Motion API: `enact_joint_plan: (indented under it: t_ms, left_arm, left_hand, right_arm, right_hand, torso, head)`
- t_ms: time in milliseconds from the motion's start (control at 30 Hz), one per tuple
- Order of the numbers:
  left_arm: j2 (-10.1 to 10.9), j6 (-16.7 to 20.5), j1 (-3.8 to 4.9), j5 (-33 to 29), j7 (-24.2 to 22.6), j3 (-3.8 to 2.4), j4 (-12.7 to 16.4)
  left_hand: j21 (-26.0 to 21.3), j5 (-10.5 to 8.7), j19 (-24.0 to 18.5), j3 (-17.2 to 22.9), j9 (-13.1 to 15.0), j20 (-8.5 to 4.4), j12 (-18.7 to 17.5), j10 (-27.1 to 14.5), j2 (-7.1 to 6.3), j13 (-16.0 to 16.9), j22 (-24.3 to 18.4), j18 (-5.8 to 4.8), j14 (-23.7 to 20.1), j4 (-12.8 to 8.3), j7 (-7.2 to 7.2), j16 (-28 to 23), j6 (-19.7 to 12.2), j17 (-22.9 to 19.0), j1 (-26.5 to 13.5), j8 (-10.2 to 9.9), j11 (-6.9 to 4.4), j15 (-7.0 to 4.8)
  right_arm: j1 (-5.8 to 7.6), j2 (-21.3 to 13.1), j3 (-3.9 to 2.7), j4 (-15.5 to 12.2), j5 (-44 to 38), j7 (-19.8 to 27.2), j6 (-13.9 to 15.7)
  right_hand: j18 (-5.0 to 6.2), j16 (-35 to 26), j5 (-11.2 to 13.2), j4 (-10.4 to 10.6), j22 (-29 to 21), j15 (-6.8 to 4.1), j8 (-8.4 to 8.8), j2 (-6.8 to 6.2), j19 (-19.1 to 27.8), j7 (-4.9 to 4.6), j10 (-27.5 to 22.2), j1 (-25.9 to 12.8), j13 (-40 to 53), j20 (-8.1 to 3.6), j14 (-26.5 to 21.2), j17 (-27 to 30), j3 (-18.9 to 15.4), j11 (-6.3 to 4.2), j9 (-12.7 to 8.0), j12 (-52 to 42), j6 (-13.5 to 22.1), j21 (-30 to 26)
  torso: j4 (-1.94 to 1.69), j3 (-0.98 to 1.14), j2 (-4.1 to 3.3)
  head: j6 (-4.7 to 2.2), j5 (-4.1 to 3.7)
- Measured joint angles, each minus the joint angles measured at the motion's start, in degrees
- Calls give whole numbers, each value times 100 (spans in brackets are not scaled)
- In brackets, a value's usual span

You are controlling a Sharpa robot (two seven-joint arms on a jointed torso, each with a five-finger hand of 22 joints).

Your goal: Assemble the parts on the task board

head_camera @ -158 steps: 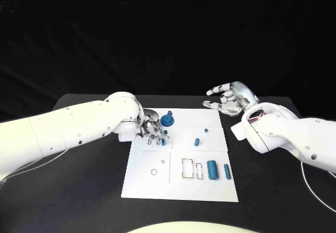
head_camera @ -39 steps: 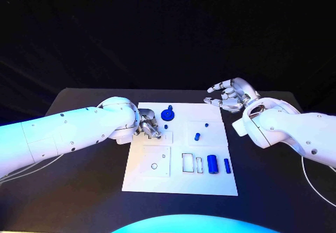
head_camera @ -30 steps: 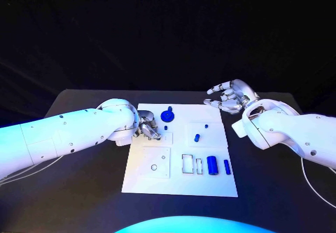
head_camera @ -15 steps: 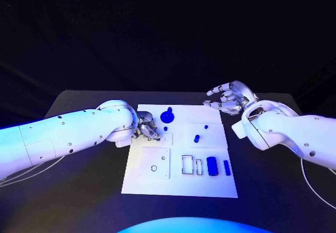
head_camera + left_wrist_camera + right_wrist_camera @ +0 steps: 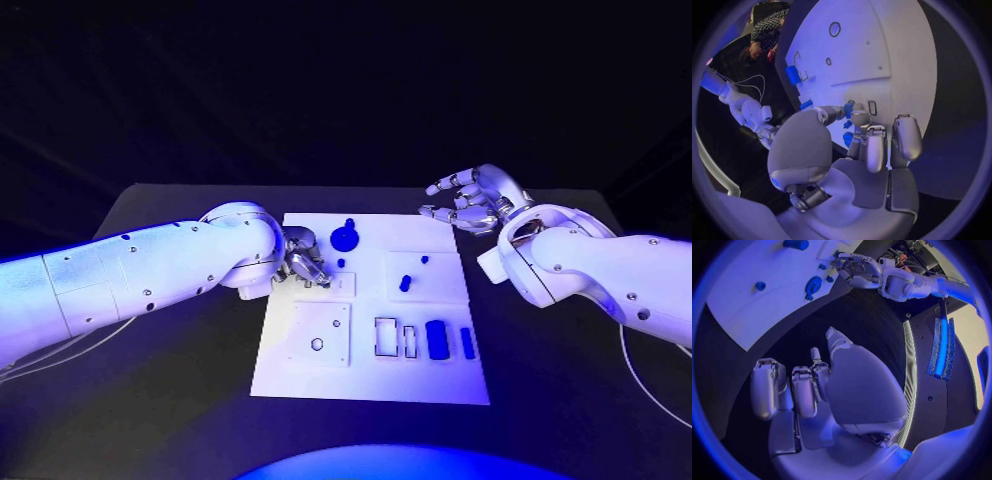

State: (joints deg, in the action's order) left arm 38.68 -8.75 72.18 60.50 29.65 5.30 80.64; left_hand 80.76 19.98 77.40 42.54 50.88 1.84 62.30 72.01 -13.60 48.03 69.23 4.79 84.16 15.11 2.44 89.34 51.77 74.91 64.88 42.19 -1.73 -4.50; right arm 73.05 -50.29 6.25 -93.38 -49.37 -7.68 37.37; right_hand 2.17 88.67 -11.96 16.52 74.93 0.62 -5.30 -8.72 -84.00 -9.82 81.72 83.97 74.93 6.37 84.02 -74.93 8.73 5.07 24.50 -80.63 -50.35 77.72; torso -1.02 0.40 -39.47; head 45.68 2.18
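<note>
The black surface (image 5: 173,350) carries the white task board (image 5: 372,380), which lies between the two arms. The left robot hand (image 5: 303,262) is down on the board's far-left part, its fingers (image 5: 870,145) curled over a small blue part (image 5: 848,107) at their tips; I judge it is pinching or seating that piece, though I cannot tell for sure whether it grips. The right robot hand (image 5: 469,200) hovers off the board's far corner, fingers spread and holding nothing.

Just beyond the left robot hand stands a round blue knob part (image 5: 345,238), which looks already seated. Between the hands lie two small blue pegs (image 5: 407,282). Well toward the robot from both hands, a fat blue cylinder (image 5: 437,341) and a slim one (image 5: 467,343) lie beside open slots (image 5: 387,337), apparently not yet placed. By my reckoning the work is early: most parts are left
</note>
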Motion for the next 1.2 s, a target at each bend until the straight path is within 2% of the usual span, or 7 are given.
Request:
enact_joint_plan:
  t_ms: [433,1200]
  left_arm:
    - [-54,-182,16,138,-3,-11,-41]
    - [-66,-294,19,190,-13,-38,-62]
  left_hand:
    - [0,-1,0,-18,-16,0,0,0,-2,-15,12,0,0,-18,-5,23,8,0,-2,0,1,0]
    - [-1,18,20,-18,-11,-20,-1,0,-34,6,15,0,0,-18,12,22,6,0,-34,2,2,0]
  right_arm:
    - [-5,6,0,7,-13,-6,-16]
    - [-12,11,0,11,-20,-12,-27]
  right_hand:
    - [0,0,0,0,-1,0,0,-2,0,0,0,2,-1,0,0,-2,0,0,-1,0,0,0]
    - [0,0,0,-8,-2,0,0,-2,0,0,0,2,-1,0,0,0,40,0,-1,0,0,0]
  torso:
    - [5,-1,2]
    - [0,-12,1]
  head:
    - [28,-1]
    - [34,-15]
